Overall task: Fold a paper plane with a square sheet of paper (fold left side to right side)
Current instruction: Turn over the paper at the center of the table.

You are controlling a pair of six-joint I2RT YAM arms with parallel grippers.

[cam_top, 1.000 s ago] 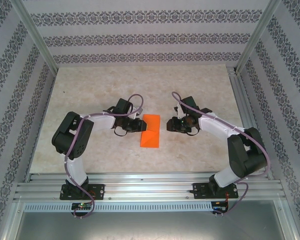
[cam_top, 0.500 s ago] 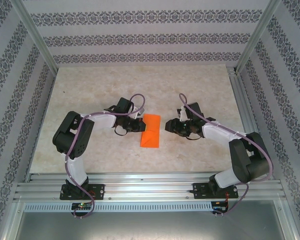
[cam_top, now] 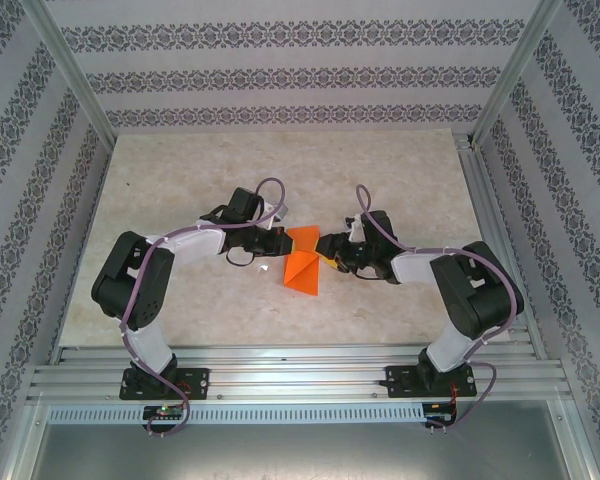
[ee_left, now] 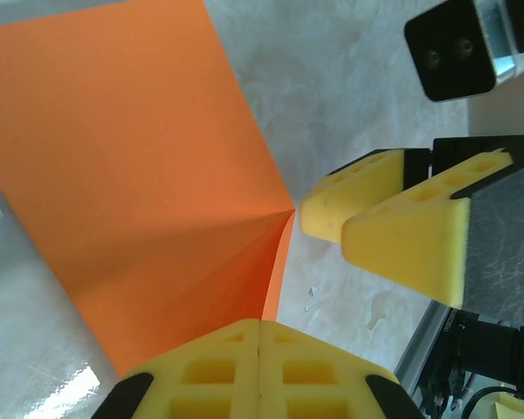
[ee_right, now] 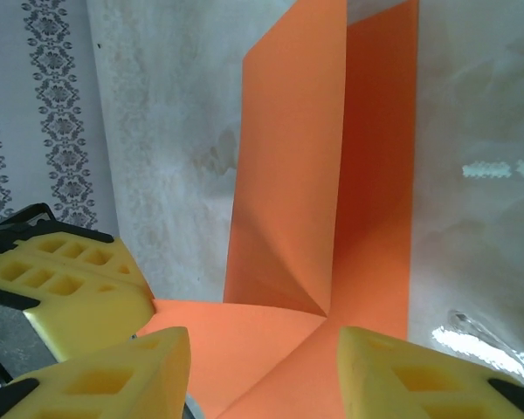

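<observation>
Square sheet of paper point(cam_top: 302, 272): bright orange, part-folded, mid-width on the bench point(cam_top: 180, 180), towards its near side.
Handling: judged feather-light, limp, easily creased or torn; best taken at an edge or corner.
Left tool point(ee_left: 259, 325): closed tight, seemingly pinching the paper's left edge.
Right tool point(ee_right: 262, 342): half open, straddling the right edge, gripping nothing.

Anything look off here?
The orange paper is buckled, not flat: the left hand pinches one edge and holds it raised, and slanted creases meet in a peak by the right hand. No tear visible.
</observation>
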